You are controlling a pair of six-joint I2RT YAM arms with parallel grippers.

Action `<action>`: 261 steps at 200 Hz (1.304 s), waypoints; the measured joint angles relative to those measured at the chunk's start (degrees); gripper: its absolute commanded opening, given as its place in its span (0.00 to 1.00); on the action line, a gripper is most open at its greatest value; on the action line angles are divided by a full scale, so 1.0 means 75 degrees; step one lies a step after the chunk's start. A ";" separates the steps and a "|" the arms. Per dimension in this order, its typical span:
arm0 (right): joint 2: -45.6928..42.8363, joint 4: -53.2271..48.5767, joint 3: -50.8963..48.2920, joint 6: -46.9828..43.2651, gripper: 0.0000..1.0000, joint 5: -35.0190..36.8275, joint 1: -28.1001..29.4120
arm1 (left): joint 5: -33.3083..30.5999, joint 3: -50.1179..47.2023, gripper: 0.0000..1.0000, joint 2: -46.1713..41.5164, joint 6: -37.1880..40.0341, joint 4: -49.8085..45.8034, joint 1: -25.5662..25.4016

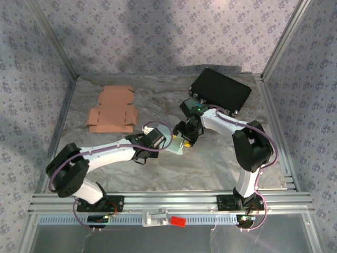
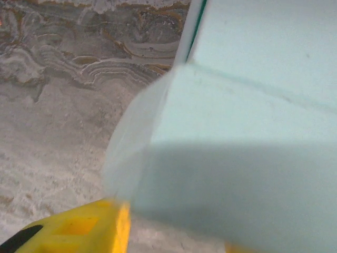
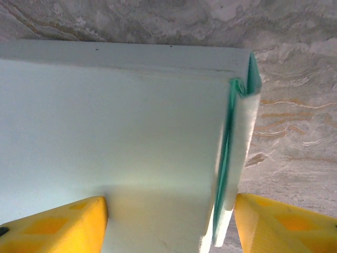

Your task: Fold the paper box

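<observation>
Paper box (image 2: 247,142): pale mint, very close to the lens, covering the right and centre; a crease crosses its upper part, lower face in shadow.
Left edge of box: blurred, rounded fold.
Finger (image 2: 79,229): yellow, bottom left, just under the box.
Table (image 2: 58,105): grey marbled surface, left.

A lab test cell: aluminium frame (image 1: 158,203), patterned fabric walls (image 1: 158,31), marbled tabletop (image 1: 158,174).

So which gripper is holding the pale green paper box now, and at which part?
The right gripper straddles the paper box, one finger at each side of a folded wall; contact is not clear. The left gripper is at it, grip uncertain.
</observation>
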 measured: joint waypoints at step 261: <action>-0.1545 0.0970 -0.1466 -0.0393 0.70 -0.0154 -0.0216 | 0.6271 0.4616 0.63 0.3168 0.3418 -0.3209 0.3987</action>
